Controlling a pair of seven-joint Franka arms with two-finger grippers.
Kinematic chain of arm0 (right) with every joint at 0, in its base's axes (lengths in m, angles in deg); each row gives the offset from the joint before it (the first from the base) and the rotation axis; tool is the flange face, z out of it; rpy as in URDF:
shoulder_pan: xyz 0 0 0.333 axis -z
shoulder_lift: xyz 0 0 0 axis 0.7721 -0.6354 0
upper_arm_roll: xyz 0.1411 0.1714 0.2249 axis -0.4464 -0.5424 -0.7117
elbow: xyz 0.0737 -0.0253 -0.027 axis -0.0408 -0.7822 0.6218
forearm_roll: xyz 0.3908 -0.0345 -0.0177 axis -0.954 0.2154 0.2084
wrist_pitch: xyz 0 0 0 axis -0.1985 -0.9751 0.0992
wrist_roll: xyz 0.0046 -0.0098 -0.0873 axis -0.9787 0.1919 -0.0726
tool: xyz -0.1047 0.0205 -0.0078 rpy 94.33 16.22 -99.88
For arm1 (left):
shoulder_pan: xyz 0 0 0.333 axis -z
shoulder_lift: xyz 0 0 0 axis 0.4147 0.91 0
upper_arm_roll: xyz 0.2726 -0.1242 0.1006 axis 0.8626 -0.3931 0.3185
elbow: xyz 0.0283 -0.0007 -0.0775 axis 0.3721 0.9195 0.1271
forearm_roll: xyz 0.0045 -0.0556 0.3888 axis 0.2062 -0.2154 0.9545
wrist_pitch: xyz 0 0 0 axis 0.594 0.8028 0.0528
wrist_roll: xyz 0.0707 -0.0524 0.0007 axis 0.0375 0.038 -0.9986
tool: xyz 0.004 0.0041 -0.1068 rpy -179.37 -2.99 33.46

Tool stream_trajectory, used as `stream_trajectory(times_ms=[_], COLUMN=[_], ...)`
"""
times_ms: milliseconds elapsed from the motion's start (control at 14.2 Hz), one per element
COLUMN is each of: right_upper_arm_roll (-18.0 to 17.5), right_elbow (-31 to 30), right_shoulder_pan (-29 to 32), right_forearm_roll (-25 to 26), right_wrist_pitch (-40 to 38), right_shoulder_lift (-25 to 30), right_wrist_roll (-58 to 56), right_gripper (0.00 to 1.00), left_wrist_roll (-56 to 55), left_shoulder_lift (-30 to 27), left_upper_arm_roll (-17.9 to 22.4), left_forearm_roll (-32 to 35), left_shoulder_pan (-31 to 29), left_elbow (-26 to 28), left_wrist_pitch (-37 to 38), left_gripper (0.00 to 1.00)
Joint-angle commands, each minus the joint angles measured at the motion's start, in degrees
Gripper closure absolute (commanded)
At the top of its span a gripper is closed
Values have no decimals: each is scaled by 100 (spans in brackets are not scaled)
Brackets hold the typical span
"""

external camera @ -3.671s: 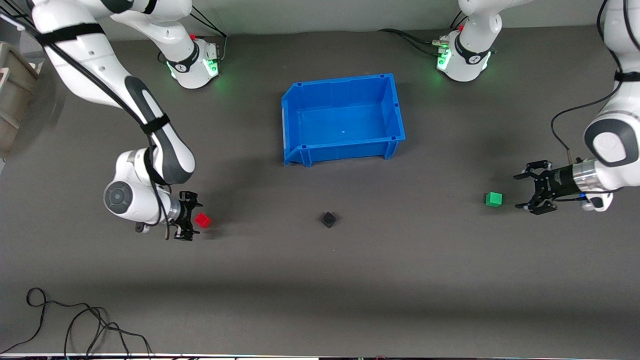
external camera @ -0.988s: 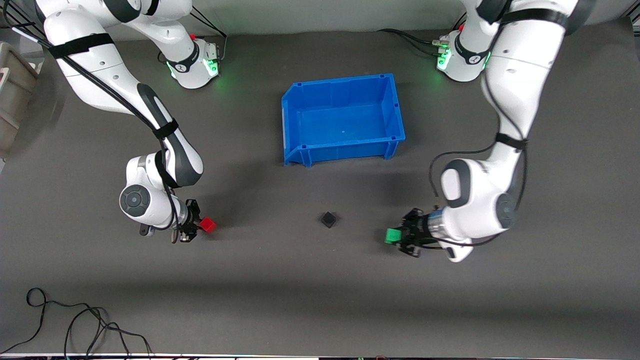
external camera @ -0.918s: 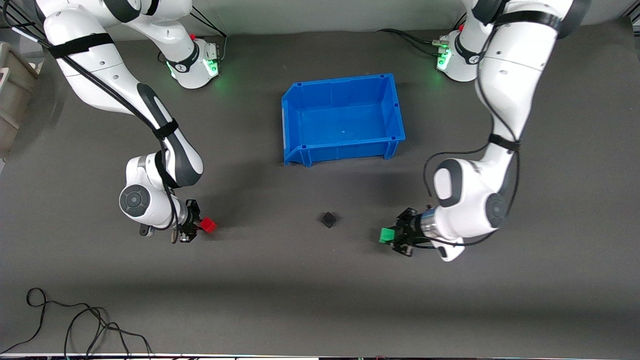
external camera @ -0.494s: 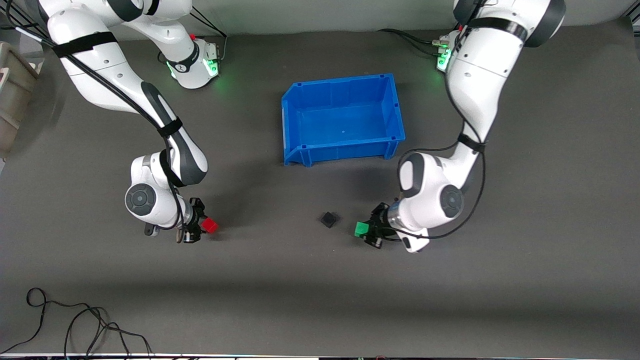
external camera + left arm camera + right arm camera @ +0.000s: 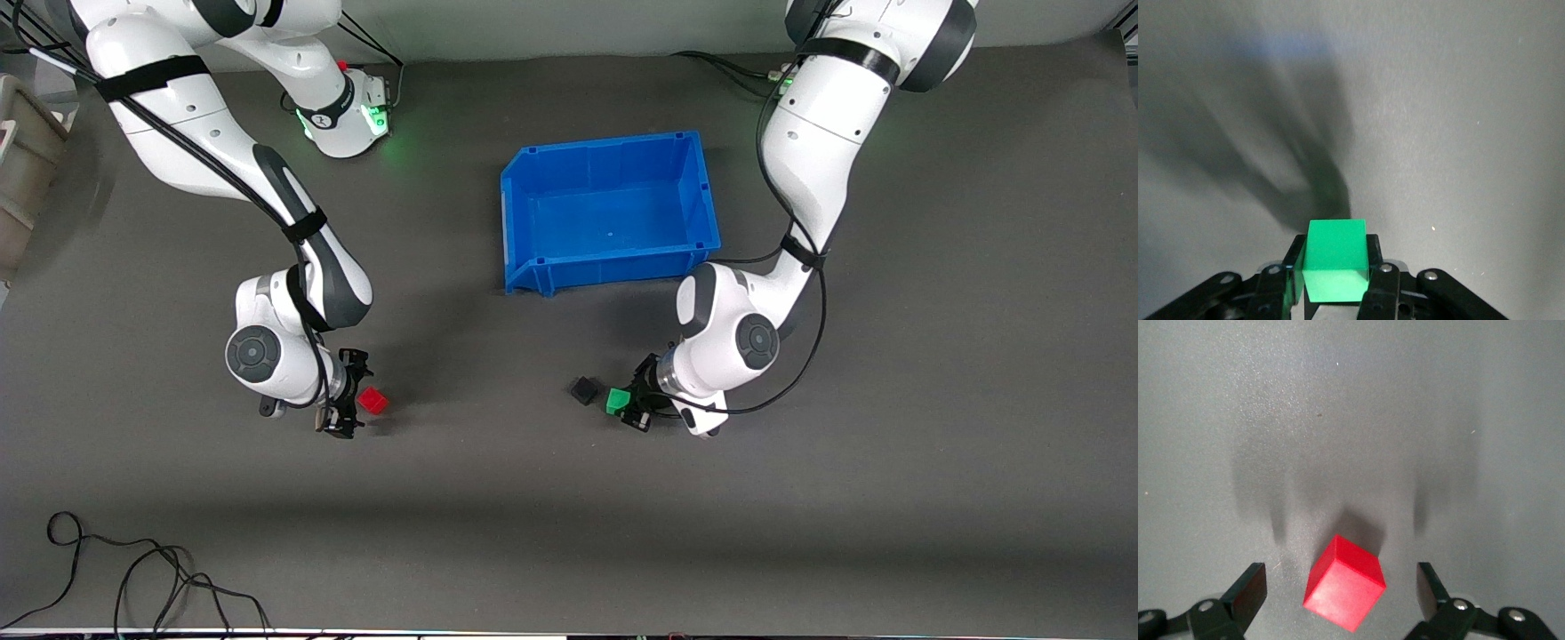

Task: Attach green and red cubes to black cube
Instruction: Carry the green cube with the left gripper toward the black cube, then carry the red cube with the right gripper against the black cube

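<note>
Left tool (image 5: 629,408) pinches green cube (image 5: 618,401), just beside black cube (image 5: 583,389) on the surface (image 5: 800,516). Right tool (image 5: 349,405) spread wide, red cube (image 5: 373,401) between its fingers (image 5: 1248,590), untouched.

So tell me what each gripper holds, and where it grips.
The left gripper clamps the green cube by two facing sides. The right gripper is open around the red cube, holding nothing.

we see the red cube (image 5: 1345,592) lying on the grey worktop (image 5: 1351,420), turned at an angle, between the spread fingers (image 5: 1248,590) of our right claw (image 5: 1341,597), touching neither one.
</note>
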Motion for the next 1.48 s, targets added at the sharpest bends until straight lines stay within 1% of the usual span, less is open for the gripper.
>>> stream_trajectory(times_ms=[0, 71, 141, 282, 424, 494, 706, 776, 847, 988, 1129, 1271, 1412], right_upper_arm_roll=[33, 33, 33, 33, 33, 33, 25, -80, -255, -300, -300, -397, -555], right_elbow=[59, 59, 59, 59, 59, 59, 138, 286, 497, 1075, 1568, 2043, 2378], right_shoulder_pan=[-82, -91, -91, -91, -91, -91, -91, -152, -265, -756, -1179, -1417, -1540], right_forearm_roll=[-43, -35, -17, 9, 9, 9, 44, 44, 97, 106, 124, 80, 106], right_wrist_pitch=[216, 278, 288, 288, 279, 279, 253, 209, 165, 156, 165, 165, 165], right_shoulder_lift=[-103, -130, -147, -147, -130, -121, -95, -112, -156, -375, -673, -990, -1297], right_wrist_roll=[257, 354, 338, 285, 258, 241, 215, 214, 206, 293, 302, 337, 495], right_gripper=[1, 3, 20, 41, 66, 73, 74, 74, 74, 74, 74, 74, 74], left_wrist_roll=[-179, -179, -179, -171, -153, -162, -188, -258, -319, -521, -741, -1039, -1513], left_shoulder_lift=[135, 152, 170, 187, 187, 187, 161, 152, 152, 135, 117, 91, 82], left_upper_arm_roll=[111, 111, 111, 111, 111, 111, 111, 111, 111, 111, 137, 155, 164], left_forearm_roll=[-31, -31, -22, 4, 48, 74, 74, 74, 83, 83, 74, 74, 66], left_shoulder_pan=[200, 227, 227, 279, 315, 341, 359, 359, 359, 341, 324, 280, 218], left_elbow=[-212, -265, -309, -344, -336, -336, -266, -248, -230, -169, -169, -169, -186], left_wrist_pitch=[-183, -201, -192, -201, -192, -192, -113, -87, -78, -60, 202, 344, 335], left_gripper=[79, 80, 81, 81, 81, 81, 81, 81, 81, 81, 81, 81, 81])
